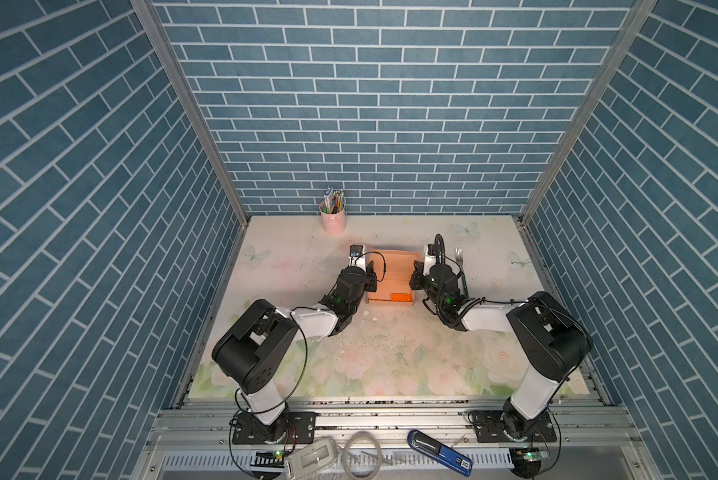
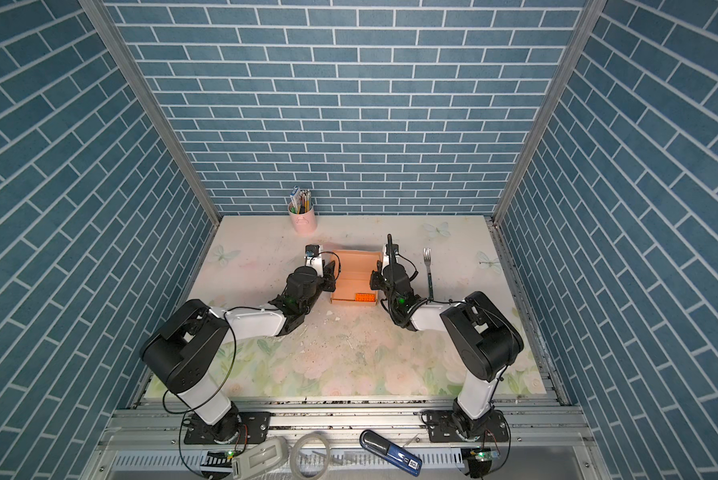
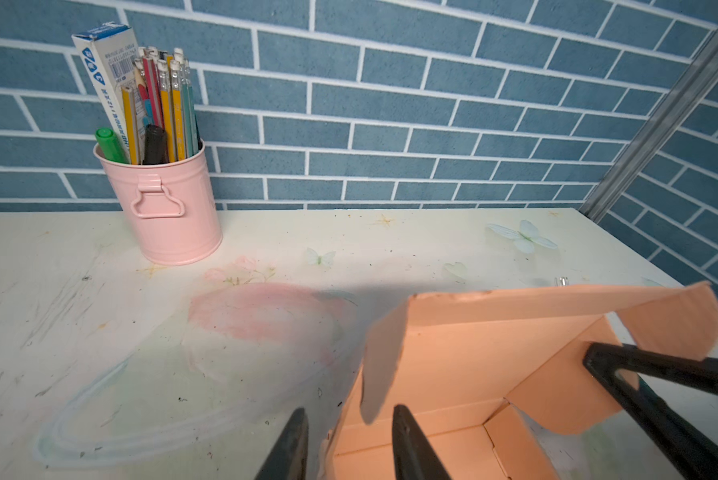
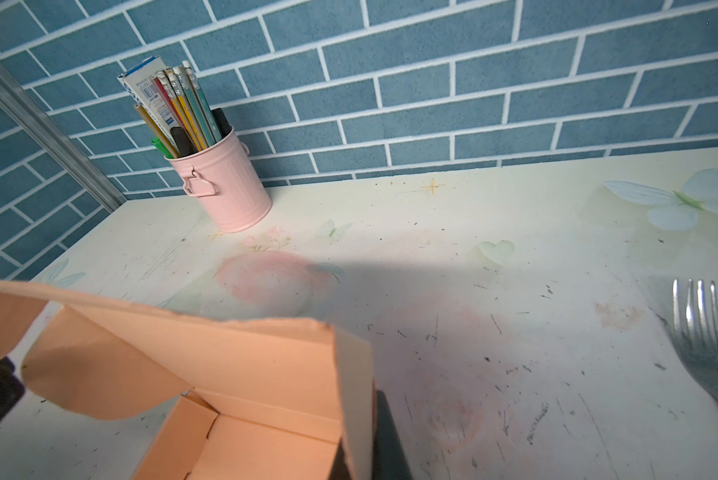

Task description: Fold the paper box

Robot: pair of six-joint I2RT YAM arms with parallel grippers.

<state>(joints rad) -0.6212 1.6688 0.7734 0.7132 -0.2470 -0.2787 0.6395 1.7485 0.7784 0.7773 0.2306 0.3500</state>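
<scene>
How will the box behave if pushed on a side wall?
Likely floppy: the box is thin card, and its flap curls over unsupported. Probably light, so a push may slide it across the smooth table rather than crease it. The loose brick inside could shift.

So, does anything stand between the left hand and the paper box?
Nothing visible does. The left hand is at the paper box: its fingers stand apart on either side of the box's left wall, one inside, one outside.
</scene>
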